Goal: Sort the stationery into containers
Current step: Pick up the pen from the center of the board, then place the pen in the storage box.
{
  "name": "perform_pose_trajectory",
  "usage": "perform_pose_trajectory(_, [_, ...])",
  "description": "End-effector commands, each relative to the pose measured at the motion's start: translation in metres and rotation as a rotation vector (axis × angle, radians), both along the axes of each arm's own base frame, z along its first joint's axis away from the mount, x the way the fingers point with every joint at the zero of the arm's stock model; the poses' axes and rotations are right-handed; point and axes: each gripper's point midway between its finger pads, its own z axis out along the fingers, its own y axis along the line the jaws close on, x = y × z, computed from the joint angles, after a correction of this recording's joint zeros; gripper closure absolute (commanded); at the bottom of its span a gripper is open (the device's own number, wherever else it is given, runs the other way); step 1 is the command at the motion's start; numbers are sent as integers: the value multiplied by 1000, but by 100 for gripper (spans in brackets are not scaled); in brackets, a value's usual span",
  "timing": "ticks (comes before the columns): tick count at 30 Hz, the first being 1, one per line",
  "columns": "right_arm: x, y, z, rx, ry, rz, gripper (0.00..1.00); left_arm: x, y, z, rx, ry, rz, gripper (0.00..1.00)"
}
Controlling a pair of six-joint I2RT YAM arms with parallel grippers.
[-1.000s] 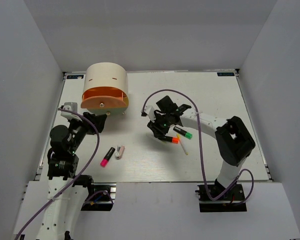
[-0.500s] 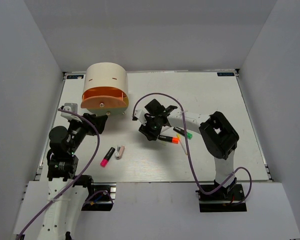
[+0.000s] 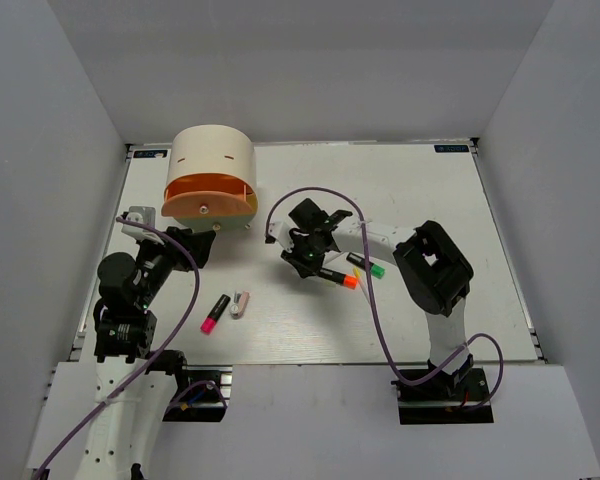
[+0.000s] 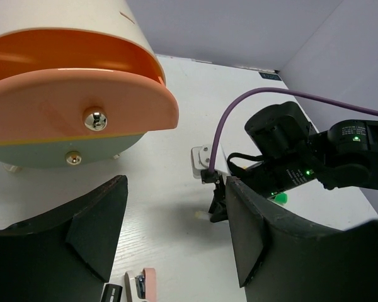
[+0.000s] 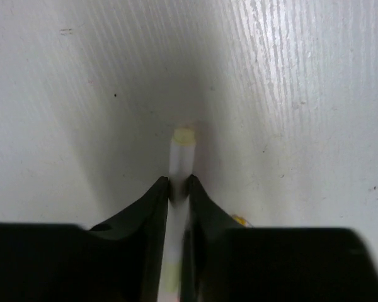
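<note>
Left arm [image 3: 120, 275]: black joints, white links.
Right arm [image 3: 440, 265]: same colours.
Cables [image 4: 290, 93]: purple.
Left gripper fingers [image 4: 82, 233]: black.
Wrist light [image 4: 307, 171]: green.

Room to pass and things in the way

The far right part of the table [image 3: 430, 185] is bare, and so is the near strip in the middle. On the left the cream box [image 3: 212, 158] stands with its orange drawer [image 3: 210, 203] pulled out over the table; the left gripper [image 3: 204, 244], fingers wide apart, sits just before it. The right gripper [image 3: 296, 262], closed on a cream stick [image 5: 179, 148], blocks the centre together with its purple cable [image 3: 315, 191].
</note>
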Motion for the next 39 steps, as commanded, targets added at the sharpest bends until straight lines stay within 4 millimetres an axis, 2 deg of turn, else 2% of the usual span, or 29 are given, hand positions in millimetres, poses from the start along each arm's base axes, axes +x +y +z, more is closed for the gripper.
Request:
perform_pose_trajectory(1, [-18,-11,4,-30,67,13,82,-3,1,6,12,-30,3,27])
perform_pose_trajectory(2, [-18,-9,8,-16,66,15,86,-2,3,6,13,-30,12,27])
perform_pose_trajectory(3, [-22,-11,11,-16,79,23,96,-4,3,9,12,-40,12,27])
perform_pose_trajectory(4, [-22,-7,27,16,59,30,99,-4,3,9,12,-40,12,27])
perform_pose_trajectory(5, [-24,-5,34,31,62,42,100,-5,3,11,12,-49,12,27])
perform_pose_trajectory(11, [-21,8,113,158,-48,74,100,-6,5,13,12,-59,21,28])
perform_pose_trajectory(12, [-13,15,134,190,-90,74,100,-8,5,15,12,-68,21,28])
perform_pose_trajectory(14, [-10,18,151,206,-126,80,100,-7,6,15,12,-68,30,28])
perform_pose_trajectory(15, [0,25,174,241,-174,77,100,-8,6,13,12,-68,31,28])
perform_pose_trajectory(18, [10,36,205,289,-237,86,100,-9,8,15,11,-77,40,28])
perform_pose_trajectory(19, [19,46,231,334,-288,89,100,-9,8,15,11,-77,40,28])
perform_pose_trajectory(20, [20,51,239,348,-302,97,100,-9,9,15,11,-77,52,28])
perform_pose_trajectory(21, [23,58,238,351,-305,103,100,-10,10,17,11,-86,52,28])
perform_pose_trajectory(22, [27,66,264,401,-348,109,100,-11,11,19,10,-95,61,28])
perform_pose_trajectory(25, [32,85,288,466,-400,136,100,-14,15,23,9,-115,86,28])
perform_pose_trajectory(26, [34,91,304,501,-438,148,100,-13,17,23,8,-115,98,28])
perform_pose_trajectory(27, [36,97,307,517,-450,160,100,-15,17,26,7,-127,98,28])
perform_pose_trajectory(28, [36,105,322,557,-483,177,100,-17,19,28,6,-138,109,28])
perform_pose_trajectory(30, [36,112,329,577,-522,214,100,-16,21,28,6,-138,120,28])
perform_pose_trajectory(31, [39,118,340,620,-563,231,100,-16,21,28,6,-138,120,28])
perform_pose_trajectory(35, [36,136,339,672,-594,302,100,-17,23,30,6,-147,129,28])
perform_pose_trajectory(36, [32,139,349,692,-605,323,100,-17,23,30,6,-147,129,28])
perform_pose_trajectory(37, [30,142,349,689,-612,353,100,-17,23,30,6,-147,129,28])
perform_pose_trajectory(38, [36,150,345,687,-617,363,100,-17,25,30,7,-147,140,28])
perform_pose_trajectory(39, [35,152,351,692,-638,375,100,-17,25,30,7,-147,140,28])
